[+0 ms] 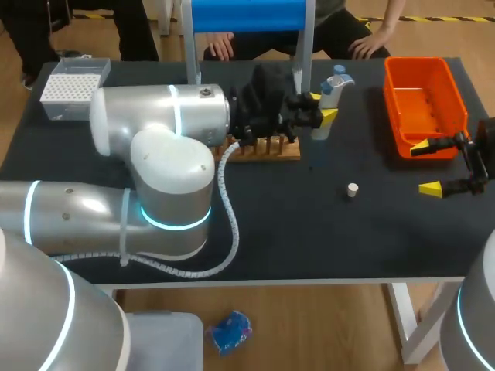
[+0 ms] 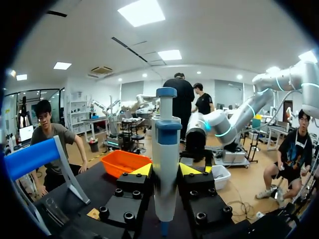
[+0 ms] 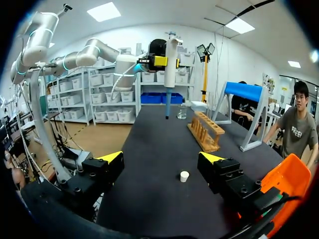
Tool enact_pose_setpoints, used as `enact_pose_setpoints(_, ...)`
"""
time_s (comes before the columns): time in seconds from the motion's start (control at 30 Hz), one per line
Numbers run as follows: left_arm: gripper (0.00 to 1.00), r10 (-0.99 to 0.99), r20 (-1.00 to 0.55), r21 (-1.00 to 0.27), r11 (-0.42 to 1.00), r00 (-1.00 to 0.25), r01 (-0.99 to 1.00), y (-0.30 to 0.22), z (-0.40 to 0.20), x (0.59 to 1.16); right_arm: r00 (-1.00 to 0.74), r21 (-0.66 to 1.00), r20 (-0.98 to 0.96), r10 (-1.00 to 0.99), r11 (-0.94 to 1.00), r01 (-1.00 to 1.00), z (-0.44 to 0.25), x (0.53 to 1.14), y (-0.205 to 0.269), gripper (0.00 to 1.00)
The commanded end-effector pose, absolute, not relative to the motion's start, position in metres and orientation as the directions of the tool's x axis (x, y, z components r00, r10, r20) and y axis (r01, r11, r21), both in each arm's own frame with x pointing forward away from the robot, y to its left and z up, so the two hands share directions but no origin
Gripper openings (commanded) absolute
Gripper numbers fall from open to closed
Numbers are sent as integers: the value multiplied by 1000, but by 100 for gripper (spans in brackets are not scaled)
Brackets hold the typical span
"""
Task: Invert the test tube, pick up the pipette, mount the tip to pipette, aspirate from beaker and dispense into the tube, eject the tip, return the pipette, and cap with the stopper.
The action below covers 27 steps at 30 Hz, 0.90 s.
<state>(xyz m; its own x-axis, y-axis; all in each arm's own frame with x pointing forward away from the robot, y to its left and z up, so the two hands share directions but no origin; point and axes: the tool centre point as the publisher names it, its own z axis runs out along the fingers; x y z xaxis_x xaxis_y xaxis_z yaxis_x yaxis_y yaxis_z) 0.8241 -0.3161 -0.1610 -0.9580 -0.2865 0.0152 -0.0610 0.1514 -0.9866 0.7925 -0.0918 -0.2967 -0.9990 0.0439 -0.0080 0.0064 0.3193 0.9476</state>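
My left gripper (image 1: 315, 110) is shut on a white pipette (image 1: 330, 94) with a blue top, held upright above the table to the right of the wooden tube rack (image 1: 267, 149). The left wrist view shows the pipette (image 2: 166, 164) clamped between the yellow-tipped fingers (image 2: 142, 170). In the right wrist view the pipette (image 3: 170, 59) ends in a thin blue point that hangs over the table near a small glass beaker (image 3: 182, 112). A white stopper (image 1: 353, 189) lies on the black table ahead of my right gripper (image 1: 427, 168), which is open and holds nothing. I cannot make out the test tube.
An orange bin (image 1: 424, 104) stands at the back right, just behind my right gripper. A white tip box (image 1: 73, 86) sits at the back left. A blue-topped stand (image 1: 247, 15) rises at the table's far edge.
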Motion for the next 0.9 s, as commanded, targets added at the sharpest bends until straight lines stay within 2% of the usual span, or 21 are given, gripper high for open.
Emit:
enact_pose_setpoints(0.03, 0, -304, 18, -986, 152, -952, -68, -276, -157, 812, -999, 947, -10, 46, 322, 6, -296, 791, -92, 100)
enact_pose_setpoints(0.37, 0, -414, 25, -981, 167, -910, -103, -222, -160, 817, -999, 947, -10, 46, 322, 6, -296, 791, -92, 100)
enact_pose_setpoints(0.9, 0, -414, 25, -981, 167, -910, -103, -222, -160, 817, -999, 947, -10, 46, 322, 6, -296, 791, -92, 100)
